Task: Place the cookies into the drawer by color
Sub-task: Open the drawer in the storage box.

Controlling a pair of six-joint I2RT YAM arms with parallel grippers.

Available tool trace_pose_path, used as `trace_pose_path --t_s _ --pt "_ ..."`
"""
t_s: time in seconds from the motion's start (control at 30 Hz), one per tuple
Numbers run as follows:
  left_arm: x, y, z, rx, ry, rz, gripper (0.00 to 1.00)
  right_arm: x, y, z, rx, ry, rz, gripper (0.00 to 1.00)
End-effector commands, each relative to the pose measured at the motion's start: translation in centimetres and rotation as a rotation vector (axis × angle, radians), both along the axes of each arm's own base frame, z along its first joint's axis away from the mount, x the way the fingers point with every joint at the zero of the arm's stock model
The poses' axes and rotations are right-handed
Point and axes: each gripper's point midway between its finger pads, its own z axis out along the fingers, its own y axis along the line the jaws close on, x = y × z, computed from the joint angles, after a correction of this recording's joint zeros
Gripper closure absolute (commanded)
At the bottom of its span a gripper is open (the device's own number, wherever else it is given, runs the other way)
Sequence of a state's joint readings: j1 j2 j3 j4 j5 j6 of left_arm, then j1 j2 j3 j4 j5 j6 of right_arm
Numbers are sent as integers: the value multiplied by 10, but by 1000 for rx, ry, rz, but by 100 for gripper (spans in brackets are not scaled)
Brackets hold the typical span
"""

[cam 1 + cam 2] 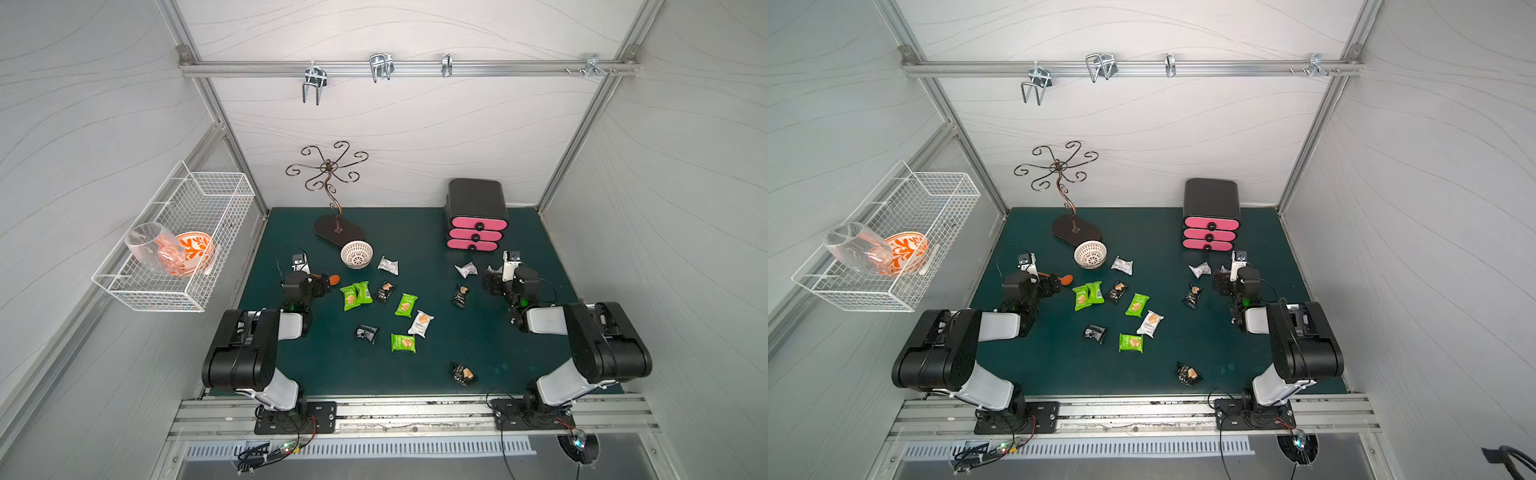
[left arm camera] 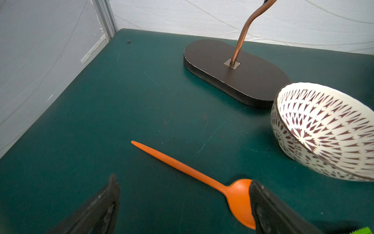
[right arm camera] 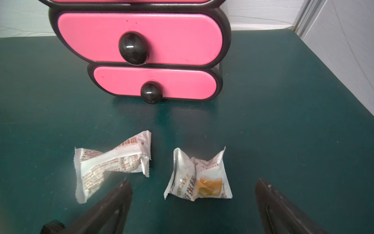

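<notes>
The cookies lie scattered on the green mat: green packets (image 1: 406, 304) (image 1: 402, 343) (image 1: 350, 298), black ones (image 1: 384, 291) (image 1: 460, 296) (image 1: 463, 373) and white ones (image 1: 420, 323) (image 1: 388, 265). The drawer (image 1: 476, 224) (image 1: 1211, 224), black with three pink fronts, stands at the back right, all fronts pushed in. My right gripper (image 3: 193, 181) (image 1: 496, 276) is open just in front of it, with one white cookie (image 3: 199, 178) lying between its spread fingers and another (image 3: 111, 160) beside it. My left gripper (image 2: 183, 180) (image 1: 324, 284) is open and holds nothing.
An orange spoon (image 2: 192, 172) lies on the mat by the left gripper's fingers. A patterned bowl (image 1: 356, 254) (image 2: 323, 129) and a curly metal stand (image 1: 338, 228) sit behind it. A white wire basket (image 1: 178, 249) hangs on the left wall.
</notes>
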State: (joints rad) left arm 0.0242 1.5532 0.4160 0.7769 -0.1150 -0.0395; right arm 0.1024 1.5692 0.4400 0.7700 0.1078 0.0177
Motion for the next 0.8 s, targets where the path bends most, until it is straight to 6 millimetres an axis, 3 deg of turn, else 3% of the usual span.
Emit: trace_pose_path --t_s 0.0,0.5,0.63,0.7,0.77 --pt "8 -1 16 -4 -66 -6 0 3 -2 5 -3 -22 -7 1" --pt "8 0 16 -3 -64 -6 0 2 -2 6 -1 -21 -5 1" --pt "8 0 15 -3 -63 -5 0 1 -5 53 22 38 -54 1" --pt "8 0 15 -3 -64 -5 0 -10 -8 83 195 139 -124 1" --pt "8 0 16 -3 -70 -5 0 -23 6 104 369 218 -117 1"
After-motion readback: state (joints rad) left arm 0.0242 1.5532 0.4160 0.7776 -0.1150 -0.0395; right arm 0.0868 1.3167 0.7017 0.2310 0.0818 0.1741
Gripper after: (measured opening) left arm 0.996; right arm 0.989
